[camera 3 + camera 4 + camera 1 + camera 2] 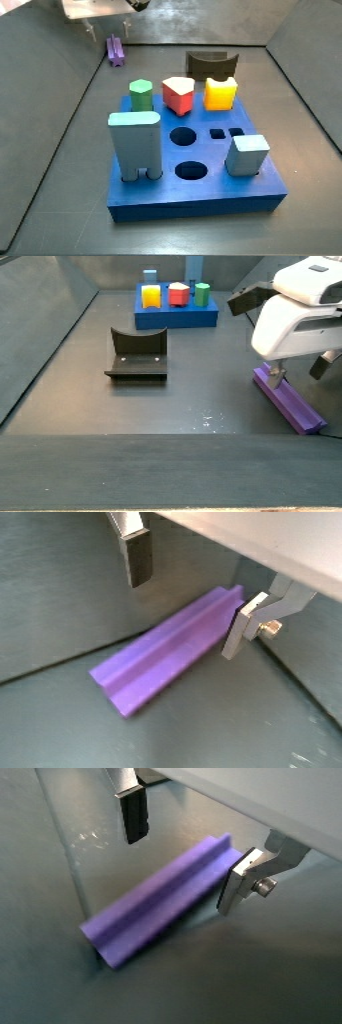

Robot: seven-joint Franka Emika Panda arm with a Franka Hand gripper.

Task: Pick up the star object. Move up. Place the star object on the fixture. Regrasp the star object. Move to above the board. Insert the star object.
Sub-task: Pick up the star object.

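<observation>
The star object (167, 650) is a long purple ridged prism lying flat on the dark floor; it shows in both wrist views (158, 901) and in both side views (115, 49) (287, 399). My gripper (187, 604) is open just above it, the prism's end lying between the fingers (138, 557) close to one finger and untouched. The gripper also shows in a side view (299, 368). The fixture (138, 354) (210, 64) stands apart on the floor, and also shows behind the board. The blue board (201, 165) carries coloured pegs.
On the board stand a green hexagonal peg (140, 94), a red peg (178, 96), a yellow notched block (221, 93), a tall pale teal block (135, 145) and a small pale block (247, 154). Grey walls enclose the floor; the star object lies near one wall.
</observation>
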